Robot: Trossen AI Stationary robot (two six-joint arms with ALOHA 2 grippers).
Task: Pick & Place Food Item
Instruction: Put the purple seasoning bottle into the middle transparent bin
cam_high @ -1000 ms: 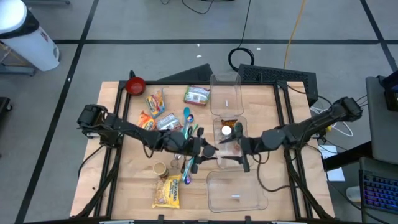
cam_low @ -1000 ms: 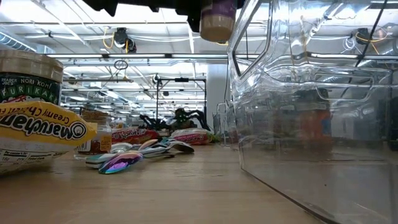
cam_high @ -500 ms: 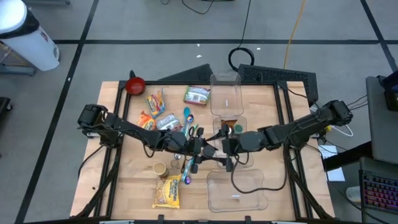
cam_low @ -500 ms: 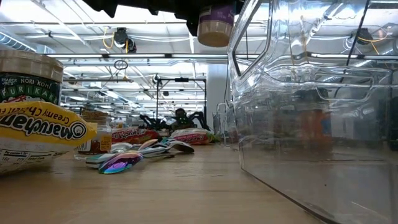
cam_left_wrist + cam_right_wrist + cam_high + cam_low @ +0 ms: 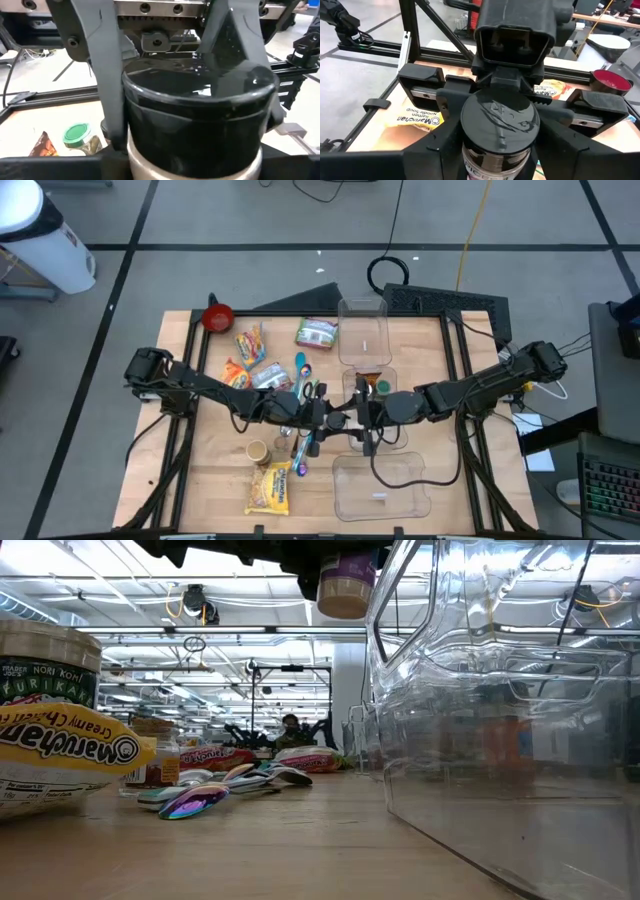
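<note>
A jar (image 5: 499, 131) with a black lid, a purple label and tan contents hangs upright above the table's middle; the low view shows the jar (image 5: 345, 585) high over the wood. My left gripper (image 5: 335, 421) reaches in level from the table's left. My right gripper (image 5: 358, 418) reaches in level from the right. The two face each other with the jar between them. Each is shut on the jar. My left gripper pinches the jar between its two fingers (image 5: 454, 96), coming level from the table's left. They meet it just below the lid's rim, on the side away from my right wrist. The jar stands upright, lifted clear of the table. My right gripper has a finger (image 5: 111, 95) on each side of the black lid (image 5: 195, 105), pinching it level from the table's right. The jar stays upright and clear of the table, held from both sides at once.
Clear plastic containers stand at the near right (image 5: 380, 485), the middle (image 5: 372, 385) and the far side (image 5: 362, 330). Spoons (image 5: 305, 380), snack packets (image 5: 250, 355), a ramen packet (image 5: 268, 488), a small jar (image 5: 258, 450) and a red bowl (image 5: 217, 317) lie on the left half.
My right gripper has moved toward the table's left, from over the middle container to the jar in my left gripper, and has stood still there for the last half second. My left gripper has kept the jar in place.
</note>
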